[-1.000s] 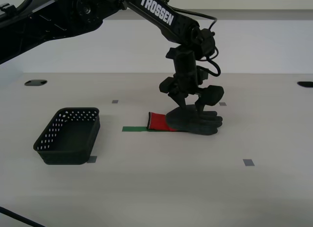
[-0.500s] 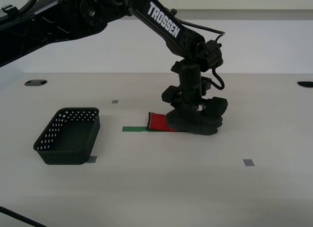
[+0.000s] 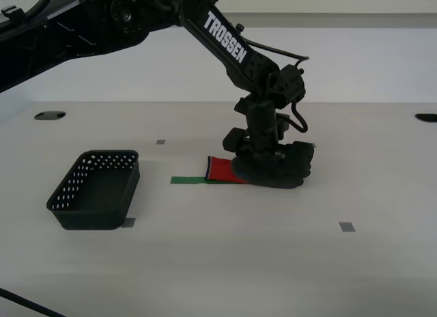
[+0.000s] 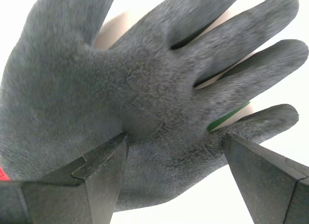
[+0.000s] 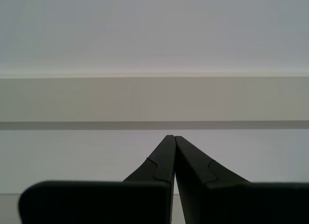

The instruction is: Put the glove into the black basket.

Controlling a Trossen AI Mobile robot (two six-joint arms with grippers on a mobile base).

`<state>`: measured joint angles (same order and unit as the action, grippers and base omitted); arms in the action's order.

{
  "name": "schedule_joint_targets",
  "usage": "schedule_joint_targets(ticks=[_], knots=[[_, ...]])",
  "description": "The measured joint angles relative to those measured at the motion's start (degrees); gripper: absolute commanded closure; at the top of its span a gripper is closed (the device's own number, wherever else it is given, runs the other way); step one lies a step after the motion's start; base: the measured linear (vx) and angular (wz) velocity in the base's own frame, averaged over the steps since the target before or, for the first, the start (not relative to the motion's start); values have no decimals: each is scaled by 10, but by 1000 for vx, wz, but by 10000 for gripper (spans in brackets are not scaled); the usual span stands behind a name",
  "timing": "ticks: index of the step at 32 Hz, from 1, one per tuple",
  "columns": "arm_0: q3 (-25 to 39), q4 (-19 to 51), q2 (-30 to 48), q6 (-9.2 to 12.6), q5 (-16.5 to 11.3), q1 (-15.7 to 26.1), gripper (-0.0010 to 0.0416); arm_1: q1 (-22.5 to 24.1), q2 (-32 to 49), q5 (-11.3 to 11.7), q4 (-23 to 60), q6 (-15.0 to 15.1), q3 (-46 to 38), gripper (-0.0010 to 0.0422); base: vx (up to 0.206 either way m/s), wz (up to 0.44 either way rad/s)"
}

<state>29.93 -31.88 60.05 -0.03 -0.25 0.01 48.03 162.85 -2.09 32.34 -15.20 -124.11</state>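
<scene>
Second wrist view first, since it's closest: my second gripper (image 4: 171, 151) is right down on the glove (image 4: 145, 89), jaws spread wide with one tip on either side of the palm, both touching the grey coating but not pinched in yet, so nothing is held.

Exterior view shows the glove (image 3: 270, 171) flat on the table (image 3: 225, 262), long axis running sideways, red cuff toward the exterior view's left and fingers toward the right. The black basket (image 3: 95, 188) sits well apart, further to the exterior view's left, empty.

My first gripper (image 5: 173, 143) is pressed closed on nothing, aimed at a bare wall, nowhere near the glove.
</scene>
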Motion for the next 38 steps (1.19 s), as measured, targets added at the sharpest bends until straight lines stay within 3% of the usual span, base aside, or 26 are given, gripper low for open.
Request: schedule_joint_targets(ticks=[4,6,9,10,16,18,19,24,29,38], knots=[[0,0,0,0,0,0,405,-1,0,0,-8,-4,16,183,0,0],[0,0,0,0,0,0,405,-1,0,0,-8,-8,17,240,0,0],[0,0,0,0,0,1,405,-2,0,1,-5,-8,15,390,0,0],[0,0,0,0,0,1,405,-2,0,0,-3,-5,15,415,0,0],[0,0,0,0,0,0,405,-7,0,-4,12,17,11,414,0,0],[0,0,0,0,0,0,405,-8,0,-4,40,40,-3,414,0,0],[0,0,0,0,0,0,405,-8,0,-3,68,71,-21,414,0,0],[0,0,0,0,0,0,405,-10,-1,-4,171,131,-106,414,0,0],[0,6,0,0,0,0,405,-24,-52,-3,259,185,-98,414,0,0],[0,17,0,0,0,0,405,-89,-176,1,362,231,-87,414,0,0]])
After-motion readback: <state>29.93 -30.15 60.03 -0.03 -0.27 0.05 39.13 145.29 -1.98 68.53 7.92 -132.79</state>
